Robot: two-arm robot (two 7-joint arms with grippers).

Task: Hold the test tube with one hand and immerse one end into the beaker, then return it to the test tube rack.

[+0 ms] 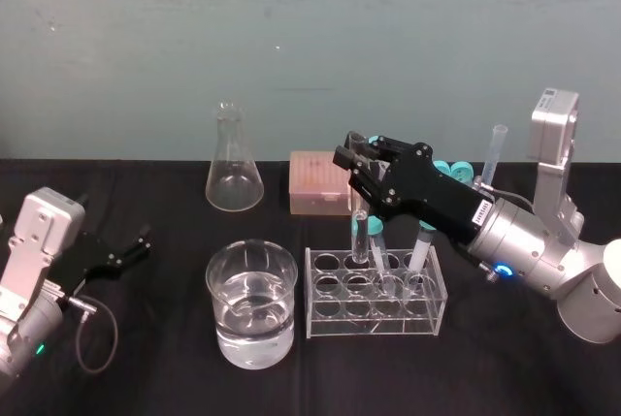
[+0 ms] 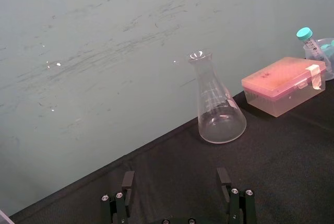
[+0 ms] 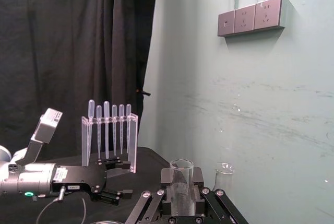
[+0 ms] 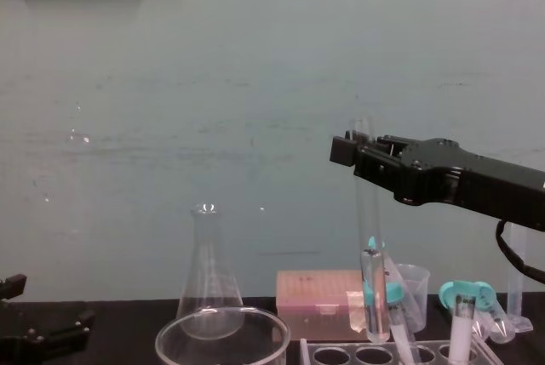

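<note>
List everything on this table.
long slim glass test tube: one, clear, upright over rack
translucent plastic test tube rack: one, pale, right of beaker
wide round glass beaker: one, clear, front centre
cone-shaped glass flask: one, clear, back left
plastic box: one, pink, behind rack
short teal-capped tubes: at least two, white, in rack
thin graduated cylinder: one, clear, back right
small plastic cup: one, clear, behind rack
pipette stand: one, clear, beyond left arm
right hand: black, shut on test tube
left hand: black, open, parked left
</note>
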